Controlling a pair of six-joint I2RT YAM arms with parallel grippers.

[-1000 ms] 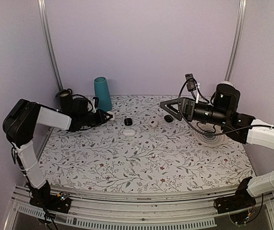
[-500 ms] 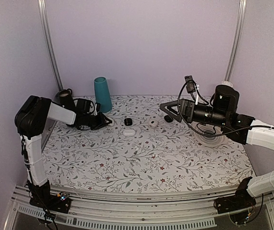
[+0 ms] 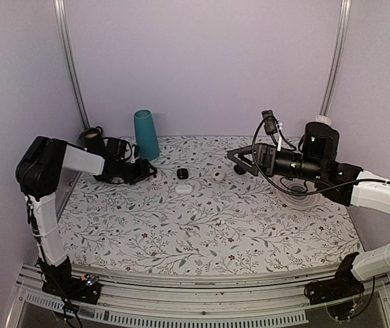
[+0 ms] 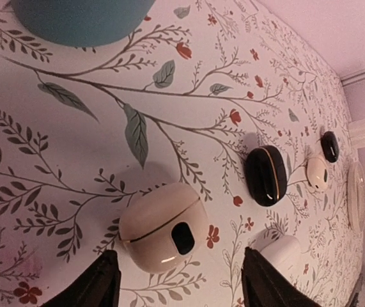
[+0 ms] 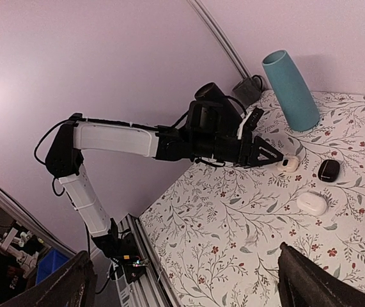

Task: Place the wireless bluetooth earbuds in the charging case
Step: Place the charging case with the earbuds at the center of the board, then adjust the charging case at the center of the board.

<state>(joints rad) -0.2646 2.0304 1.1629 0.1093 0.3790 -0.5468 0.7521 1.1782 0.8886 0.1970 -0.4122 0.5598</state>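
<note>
Lying ahead of parted left tool [image 4: 177, 252]: glossy cream round dark-centred shell [image 4: 162, 231]; white pebble-shaped charging case [image 4: 279, 248] half-hidden by its finger.

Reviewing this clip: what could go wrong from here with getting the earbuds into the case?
1. The left gripper has its open fingers either side of a round cream case with a dark spot, not the oblong white charging case further right. Closing here would likely grab the wrong thing.
2. The charging case lies close to a black case, so a reach may knock one.
3. No loose earbuds are visible.
</note>
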